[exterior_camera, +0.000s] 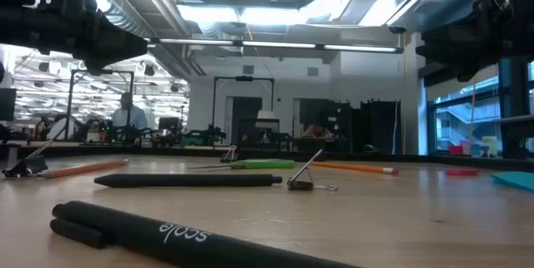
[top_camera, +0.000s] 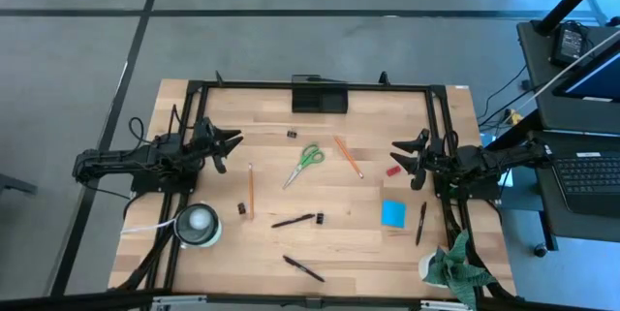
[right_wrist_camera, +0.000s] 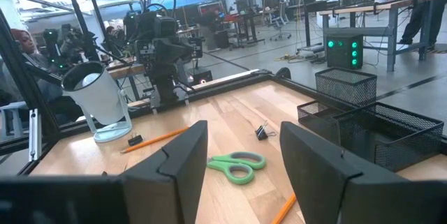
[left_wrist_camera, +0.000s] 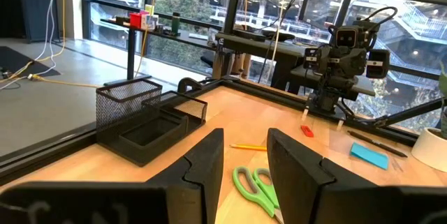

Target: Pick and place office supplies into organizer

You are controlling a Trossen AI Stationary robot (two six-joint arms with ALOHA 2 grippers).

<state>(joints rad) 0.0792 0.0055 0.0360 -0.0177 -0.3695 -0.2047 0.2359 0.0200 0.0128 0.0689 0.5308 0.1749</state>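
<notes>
- Left pincer (top_camera: 231,147) and right pincer (top_camera: 399,154): both partly open, empty, raised at opposite sides of the bench (top_camera: 358,243).
- Scissors (top_camera: 306,163) flat mid-bench between them; organizer (top_camera: 319,96) at the far edge.
- Approach from above, fingers across the closed blades.
- Close only once level with the bench.
- Avoid the nearby pencil (top_camera: 348,156).

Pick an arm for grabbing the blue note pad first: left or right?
Right, probably. The blue note pad lies on the right half of the table, just below the right end effector, which is open and empty. The left end effector, also open, would have to cross past the scissors.
</notes>
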